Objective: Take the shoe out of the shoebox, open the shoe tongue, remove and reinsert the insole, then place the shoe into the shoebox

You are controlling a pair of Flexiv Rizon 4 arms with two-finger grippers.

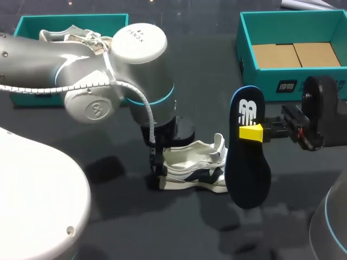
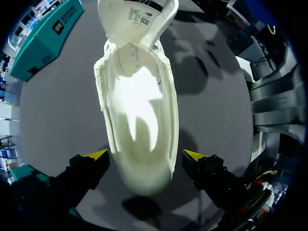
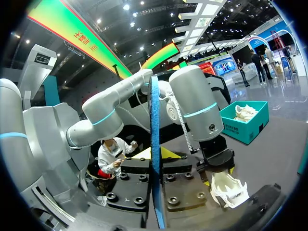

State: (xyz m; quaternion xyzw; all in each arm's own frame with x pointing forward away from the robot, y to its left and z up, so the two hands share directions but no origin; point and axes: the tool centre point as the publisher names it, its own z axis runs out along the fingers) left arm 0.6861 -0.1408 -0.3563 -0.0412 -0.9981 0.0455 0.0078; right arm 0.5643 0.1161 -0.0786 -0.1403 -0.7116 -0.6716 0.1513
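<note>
A white shoe [image 1: 196, 167] stands on its sole on the dark table, tongue pulled open, and its inside is bare [image 2: 139, 110]. My left gripper [image 2: 145, 155] hangs open over the heel end [image 1: 158, 172], one yellow tip on each side, neither touching. To the right, my right gripper [image 1: 252, 132] is shut on a dark blue insole [image 1: 248, 157], held upright above the table. In the right wrist view the insole [image 3: 155, 144] shows edge-on between the fingers [image 3: 155, 155], with the shoe [image 3: 230, 188] lower and off to one side.
A teal shoebox [image 1: 32, 24] at the back left holds a second white shoe [image 1: 68, 36]. Another teal box [image 1: 246, 49] at the back right has brown cardboard inside. My bulky left arm [image 1: 108, 70] covers much of the table's left middle.
</note>
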